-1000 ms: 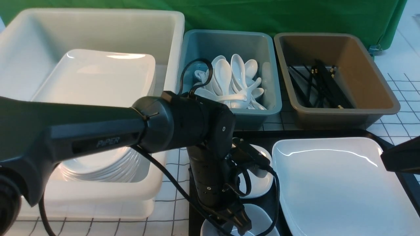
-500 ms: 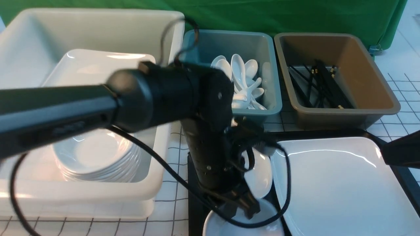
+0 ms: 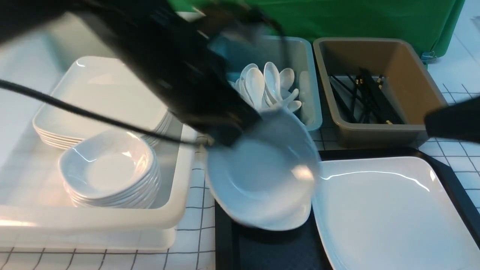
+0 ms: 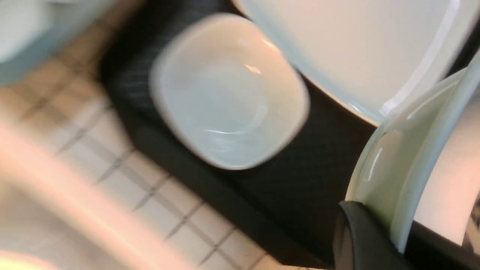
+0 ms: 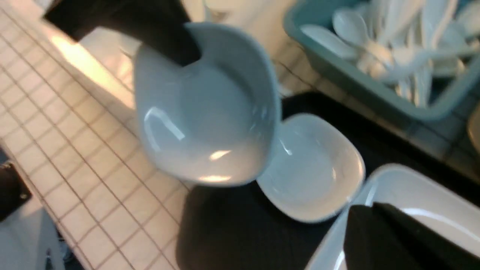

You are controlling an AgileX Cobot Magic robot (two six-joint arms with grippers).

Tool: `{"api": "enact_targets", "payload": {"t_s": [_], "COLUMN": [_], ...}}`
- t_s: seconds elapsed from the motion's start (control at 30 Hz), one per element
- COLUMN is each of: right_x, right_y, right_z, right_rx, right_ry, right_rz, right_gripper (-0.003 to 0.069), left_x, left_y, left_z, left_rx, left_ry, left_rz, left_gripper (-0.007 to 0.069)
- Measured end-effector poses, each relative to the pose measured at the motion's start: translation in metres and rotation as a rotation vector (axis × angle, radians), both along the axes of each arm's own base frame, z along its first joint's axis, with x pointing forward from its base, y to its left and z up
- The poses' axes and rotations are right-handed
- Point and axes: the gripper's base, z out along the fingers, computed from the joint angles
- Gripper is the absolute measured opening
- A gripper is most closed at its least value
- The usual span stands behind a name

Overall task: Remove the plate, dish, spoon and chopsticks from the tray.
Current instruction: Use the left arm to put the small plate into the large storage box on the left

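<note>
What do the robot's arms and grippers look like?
Both are matte black. The left arm is thick and motion-blurred, with a thin black cable trailing from it. The right arm shows only as a dark wedge. No marking is readable.

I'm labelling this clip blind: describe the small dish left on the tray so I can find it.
Find the black tray in front of the teal bin. Between its left edge and the large plate lies a small white dish, flat on the tray. Its twin hangs tilted over it in the left fingers; this one rests untouched.
</note>
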Motion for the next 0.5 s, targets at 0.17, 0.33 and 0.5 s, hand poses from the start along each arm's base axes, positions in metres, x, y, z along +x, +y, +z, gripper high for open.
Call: {"api": "enact_targets", "payload": {"t_s": [0.17,0.33,0.5], "right_x": [-0.007,0.001,0.014], "right_y": [0.040,0.092,0.130], "right_z": [0.020,0.020,0.012], "right_rx": [0.031,-0.003,-0.097], "right_ry": [-0.052,-0.054,-0.042], "right_rz": [0.207,0.306,0.328], "right_gripper": [0.0004,0.0004,0.0004], "left_x": [0.006,0.001,-0.005], "left_y": [0.084,0.164,0.200], "left_z": [0.015,-0.017,-0.067], "left_rx": [-0.096,-0.182,-0.215], "left_ry": [-0.022,0.026,0.084], "left_rz": [0.269,0.602,0.811], "left_gripper": [0.0025,0.0025,0.0025]}}
